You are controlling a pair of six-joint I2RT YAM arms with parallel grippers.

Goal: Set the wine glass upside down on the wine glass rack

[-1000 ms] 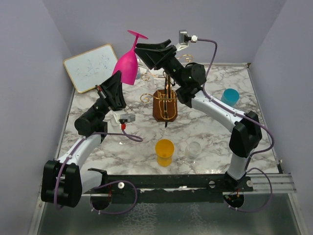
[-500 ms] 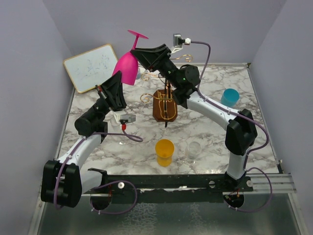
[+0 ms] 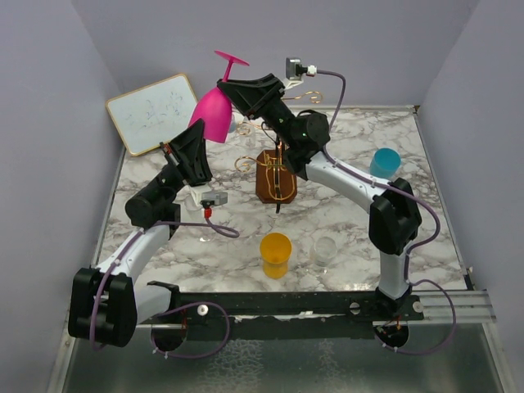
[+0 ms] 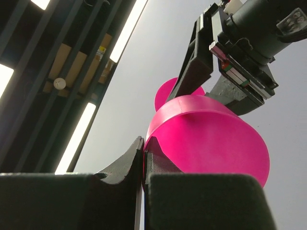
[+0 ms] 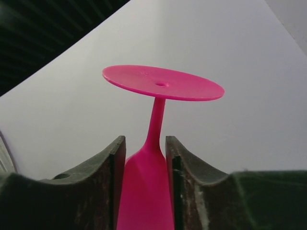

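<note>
Black jaws of the left end effector point(image 4: 143, 152) are pressed together on the thin rim of the wine glass point(image 3: 211, 113), pinching the wall of the pink bowl from below at the left of the scene. The glass hangs in the air above the far left part of the table point(image 3: 352, 205), already inverted, its bowl opening down and left and its round foot up, and the whole thing is tilted rather than plumb. To its right, the right end effector point(image 5: 145, 143) is narrowed onto the top of the bowl just under the stem, a finger against each side, so both arms hold the glass at once. I judge this to be the mid-air handover, with the right arm taking over for the hanging. The next move seems to call for the left end effector to let go of the rim and draw clear down and left without tugging the glass out of line. The right one would then carry the glass right and nearer to the wine glass rack point(image 3: 276, 182), which stands well apart and below, and slide the stem between a pair of gold wire arms so the foot rests on them.
</note>
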